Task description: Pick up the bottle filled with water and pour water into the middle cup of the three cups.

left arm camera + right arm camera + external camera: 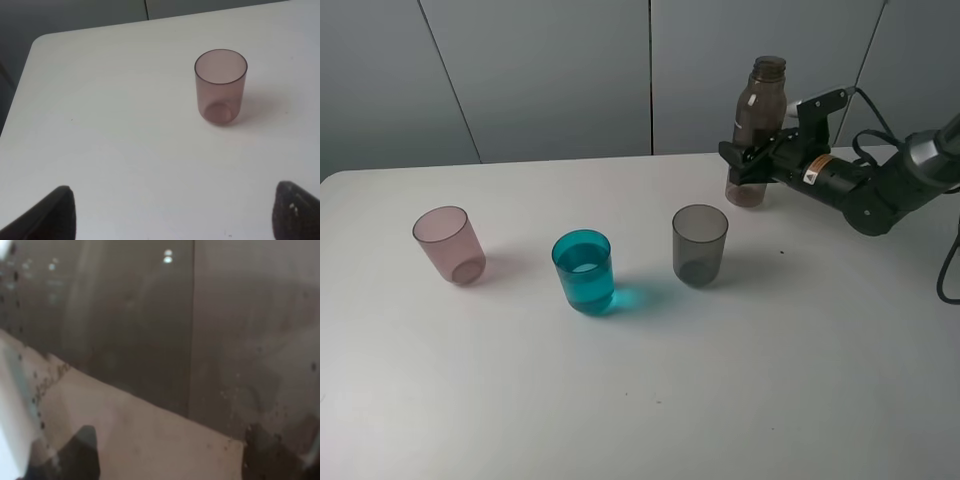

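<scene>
The smoky-brown bottle [760, 100] is being set down upright at the back right of the table. My right gripper [748, 158] is shut around its lower body; in the right wrist view the bottle [150, 315] fills the frame between the fingers [75, 450]. The three cups stand in a row: pale pink [450, 243], teal-blue middle cup [585, 272] with water in it, smoky grey [700, 244]. My left gripper [175, 205] is open and empty over the table, well short of the pink cup [220, 86]; it is out of the exterior view.
The white table [770, 380] has a rounded far left corner [40, 42]. A grey panelled wall stands behind it. The right arm's cable [950, 270] hangs at the right edge.
</scene>
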Action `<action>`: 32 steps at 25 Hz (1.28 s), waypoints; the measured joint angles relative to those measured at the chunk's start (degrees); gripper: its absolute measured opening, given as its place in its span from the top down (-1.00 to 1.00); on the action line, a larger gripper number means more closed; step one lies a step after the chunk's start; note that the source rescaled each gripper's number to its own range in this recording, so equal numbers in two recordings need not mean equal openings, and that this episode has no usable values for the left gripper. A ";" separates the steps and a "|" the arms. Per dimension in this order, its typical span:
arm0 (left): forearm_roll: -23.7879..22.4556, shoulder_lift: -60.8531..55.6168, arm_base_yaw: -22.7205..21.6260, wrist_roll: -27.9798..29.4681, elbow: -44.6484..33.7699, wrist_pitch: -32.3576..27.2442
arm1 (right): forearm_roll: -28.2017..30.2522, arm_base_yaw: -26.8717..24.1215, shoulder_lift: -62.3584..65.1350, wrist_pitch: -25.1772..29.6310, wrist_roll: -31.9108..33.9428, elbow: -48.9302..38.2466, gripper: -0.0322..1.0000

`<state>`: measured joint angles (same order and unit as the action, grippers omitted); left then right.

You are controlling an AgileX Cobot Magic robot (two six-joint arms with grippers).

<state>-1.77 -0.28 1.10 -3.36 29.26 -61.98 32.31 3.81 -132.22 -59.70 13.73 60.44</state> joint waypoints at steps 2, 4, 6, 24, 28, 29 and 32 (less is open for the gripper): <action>0.00 0.00 0.00 0.00 0.00 0.00 | -0.11 0.00 -0.62 -0.24 -0.63 0.00 0.94; 0.00 0.00 0.00 0.00 0.00 0.00 | -0.11 0.00 -1.47 -0.55 -0.88 0.00 0.94; 0.00 0.00 0.00 0.00 0.00 0.00 | -0.11 0.00 -1.60 -1.05 -1.10 0.00 0.94; 0.00 0.00 0.00 0.00 0.00 0.00 | -0.10 0.00 1.95 1.09 -1.39 -4.05 -0.99; 0.00 0.00 0.00 0.09 0.00 0.00 | -0.67 -0.75 6.09 2.98 -3.28 -9.60 -0.99; 0.00 0.00 0.00 0.09 0.00 0.00 | -1.02 -1.18 7.44 3.24 -3.55 -11.55 -0.99; 0.00 0.00 0.00 0.09 0.00 0.00 | -2.29 -2.83 12.72 4.74 -4.21 -17.27 -0.99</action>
<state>-1.77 -0.28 1.10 -3.27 29.26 -61.98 30.02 0.99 -119.51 -54.96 9.52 43.17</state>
